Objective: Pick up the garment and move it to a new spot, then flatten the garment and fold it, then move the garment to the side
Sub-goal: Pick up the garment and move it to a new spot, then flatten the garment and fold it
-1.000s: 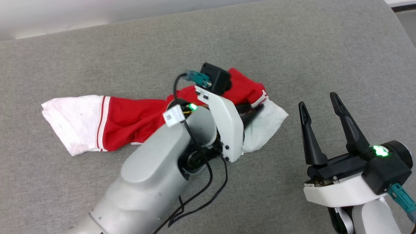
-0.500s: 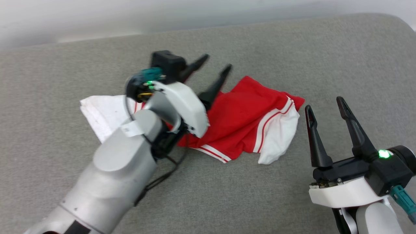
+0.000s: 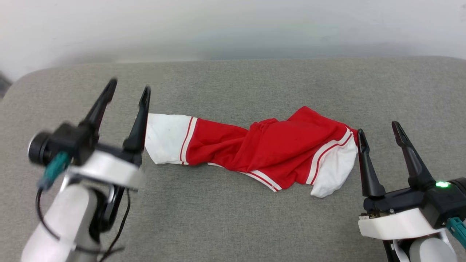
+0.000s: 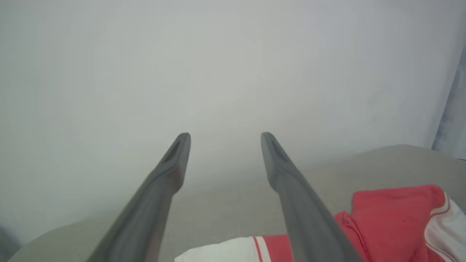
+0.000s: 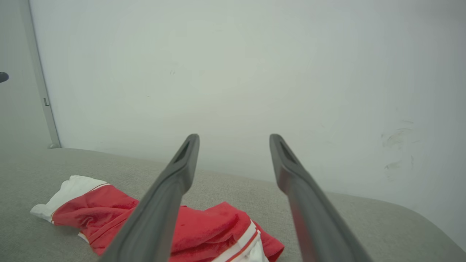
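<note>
The shirt (image 3: 269, 153) lies twisted and bunched in a long strip across the middle of the grey cushion (image 3: 233, 218) — neither flattened nor folded. The left hand (image 3: 129, 85) stands just beside one white sleeve, fingers apart and empty. The right hand (image 3: 378, 128), by the other sleeve, is likewise spread, holding nothing. The relocation looks possibly done — flattening, folding and setting aside remain.

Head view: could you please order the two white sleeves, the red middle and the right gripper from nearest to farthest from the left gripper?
From the left gripper:
1. Left sleeve, beside its fingers.
2. Red middle, at centre.
3. Right sleeve, farther right.
4. Right gripper, far right.
</note>
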